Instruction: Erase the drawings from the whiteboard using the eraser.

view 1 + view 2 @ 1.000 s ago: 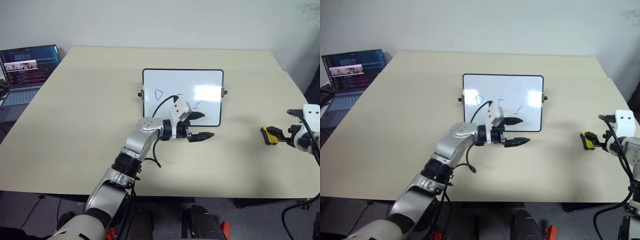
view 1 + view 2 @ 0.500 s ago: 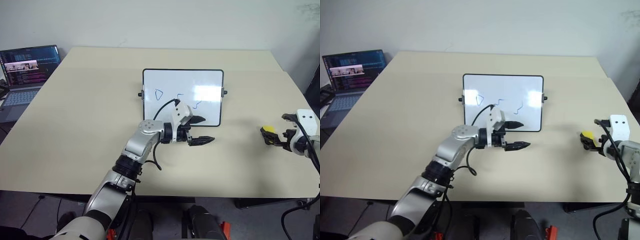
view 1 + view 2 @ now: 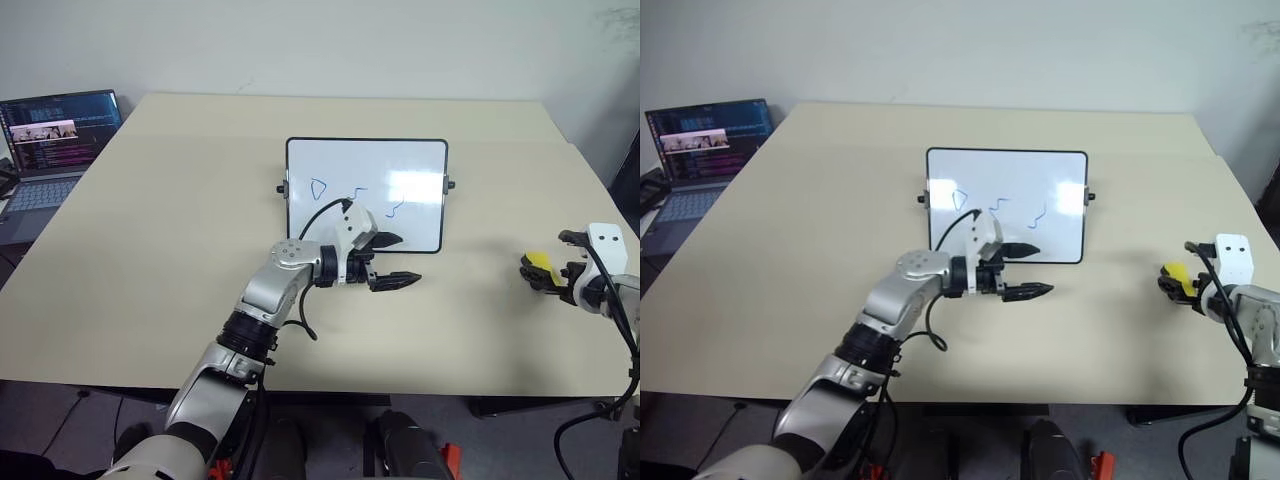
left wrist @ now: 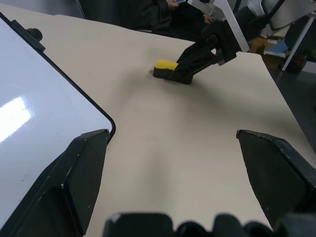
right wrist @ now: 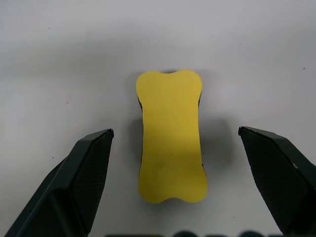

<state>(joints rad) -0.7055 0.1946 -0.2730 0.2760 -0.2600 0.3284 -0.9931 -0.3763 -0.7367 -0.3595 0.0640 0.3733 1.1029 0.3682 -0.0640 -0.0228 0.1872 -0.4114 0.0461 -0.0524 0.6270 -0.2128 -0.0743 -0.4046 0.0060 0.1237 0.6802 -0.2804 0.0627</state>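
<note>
In the left eye view, the whiteboard (image 3: 366, 193) stands on the tan table (image 3: 180, 250), just above the middle of the frame. The drawings (image 3: 355, 192) sit across its middle band: a triangle-like outline at the left and two blue squiggles to its right. The left gripper (image 3: 393, 261) is at the board's lower edge, pointing toward the right of the frame, its two black fingers spread apart with nothing between them. At the right edge of the frame, the right gripper (image 3: 541, 272) is at the yellow eraser (image 3: 540, 261), which lies on the table well apart from the board. A laptop (image 3: 50, 140) stands open at the upper left.

In the left wrist view, that gripper's fingers (image 4: 69, 187) stand wide apart over bare table, with the board's rounded corner beside one of them. Beyond, the eraser rests on the table with the other gripper at it.

In the right wrist view, the eraser lies lengthwise between the two fingers (image 5: 74, 182), which are spread wide and clear of its sides.
</note>
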